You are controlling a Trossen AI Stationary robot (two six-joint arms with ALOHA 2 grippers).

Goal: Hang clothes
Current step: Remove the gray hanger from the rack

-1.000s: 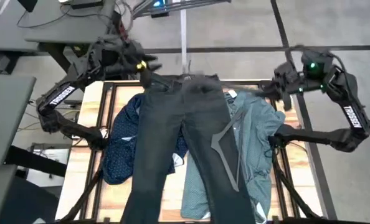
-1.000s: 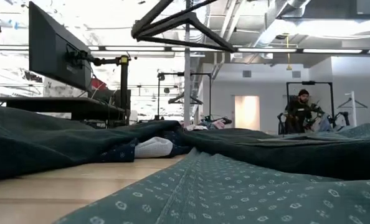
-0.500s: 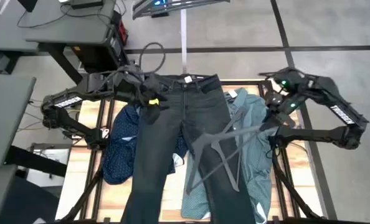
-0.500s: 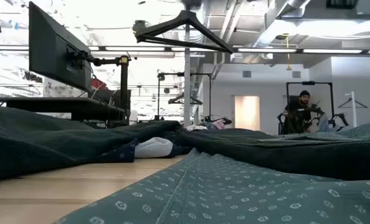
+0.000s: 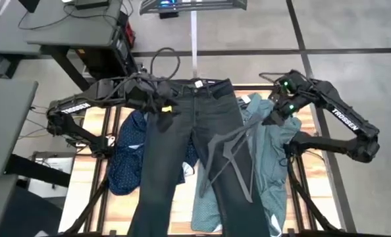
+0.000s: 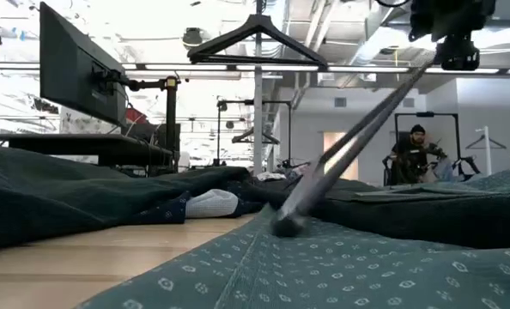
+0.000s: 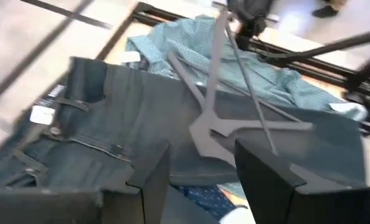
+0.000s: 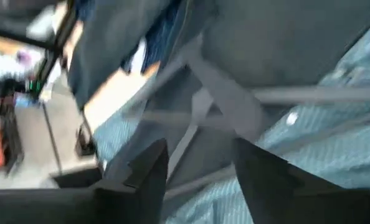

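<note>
The dark jeans (image 5: 182, 151) lie flat down the table's middle, waistband (image 7: 79, 93) at the far edge. They overlap a navy dotted shirt (image 5: 126, 158) on the left and a teal shirt (image 5: 274, 158) on the right. My right gripper (image 5: 274, 117) hovers over the teal shirt's far part, open, having just let go of a grey hanger (image 5: 232, 141). A second hanger (image 5: 245, 181) lies on the jeans and the teal shirt. My left gripper (image 5: 164, 105) is open and empty just above the jeans' waist on their left side. My right gripper no longer holds the grey hanger. The hanger slants down toward the table's left and near side. Its lower end (image 6: 282, 225) rests on the teal shirt (image 6: 324, 266).
A rack pole (image 5: 194, 39) stands beyond the far edge, with a black hanger (image 6: 255, 43) on its rail. A desk with a monitor (image 6: 75, 73) stands to the left. A person (image 6: 416, 154) sits far back in the room. Bare wood (image 5: 90, 171) shows at the left.
My left gripper has come from beyond the far edge toward the near side and down, to just above the jeans' waist. My right gripper has carried the grey hanger toward the table's left and lower, and its free end has come down onto the teal shirt. The rack's hanger swings.
</note>
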